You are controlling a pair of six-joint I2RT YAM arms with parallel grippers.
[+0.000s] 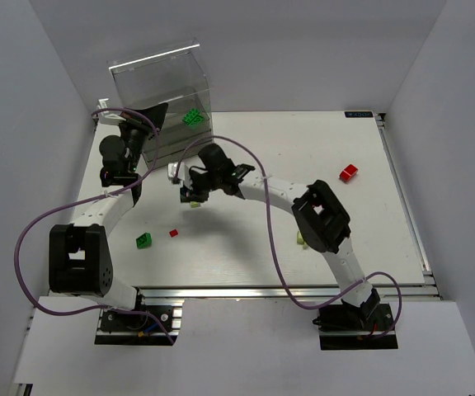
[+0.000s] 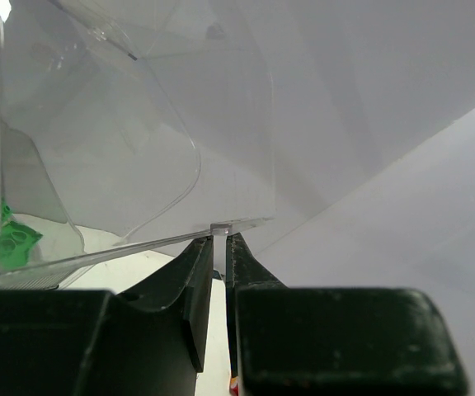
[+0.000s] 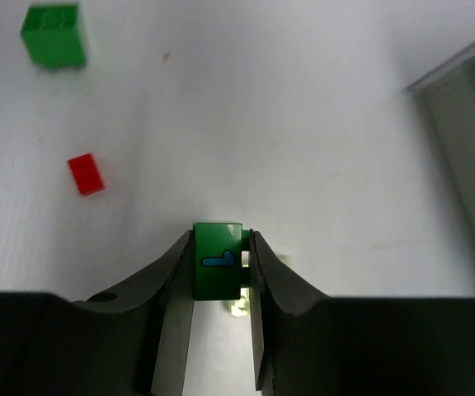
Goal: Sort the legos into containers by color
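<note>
My right gripper (image 3: 219,246) is shut on a dark green lego (image 3: 217,262) with a blue mark, just above the table; in the top view this gripper (image 1: 190,196) hangs mid-table. A pale yellow-green lego (image 3: 238,308) lies under it, mostly hidden. My left gripper (image 2: 219,241) pinches the thin clear tab (image 2: 221,228) of a drawer of the transparent cabinet (image 1: 162,82) at the back left. Green legos (image 1: 193,117) lie inside the containers, and one shows in the left wrist view (image 2: 11,241).
Loose on the table are a green lego (image 1: 143,240), a small red lego (image 1: 173,233), a red lego (image 1: 349,172) at the right, and a pale yellow-green one (image 1: 300,239) by the right arm's elbow. Purple cables loop over both arms.
</note>
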